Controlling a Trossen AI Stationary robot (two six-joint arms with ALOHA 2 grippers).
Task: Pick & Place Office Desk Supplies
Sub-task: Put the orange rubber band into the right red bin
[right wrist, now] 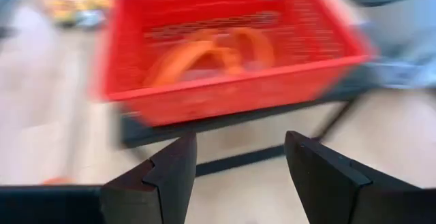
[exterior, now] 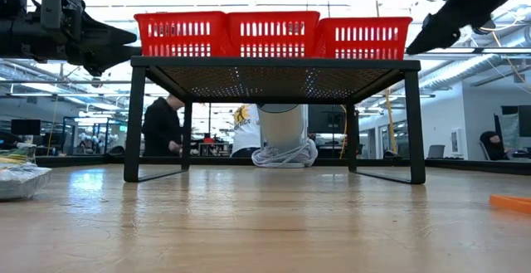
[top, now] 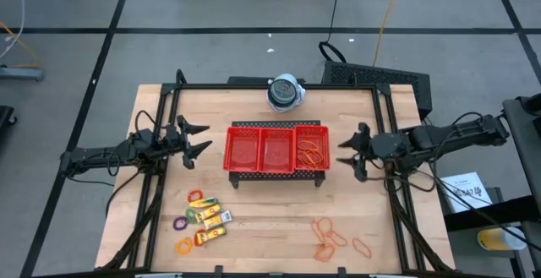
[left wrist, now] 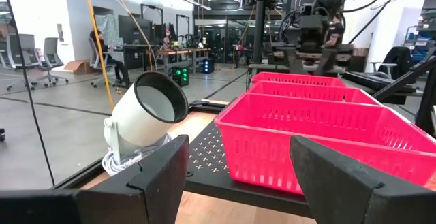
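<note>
The right gripper fills the near edge of its own wrist view, its two dark fingers spread apart with nothing between them. Just ahead of it stands the red tray on its black stand, and the compartment facing the fingers holds a few orange rubber bands. Seen from above, this gripper hangs off the tray's end, close to it but not touching.

Farther from it, toward the table's near edge on its own side, more orange rubber bands lie loose on the wooden table.

The left gripper sits off the tray's opposite end, its fingers also apart and empty. Past them in its wrist view are the tray's nearest compartment, which looks bare, and a round white device on a coil of cable beside the stand. On the table toward the near edge from this gripper lie the yellow packets with small coloured rings among and beside them.

In the low view a person in dark clothes stands in the room beyond the table.
</note>
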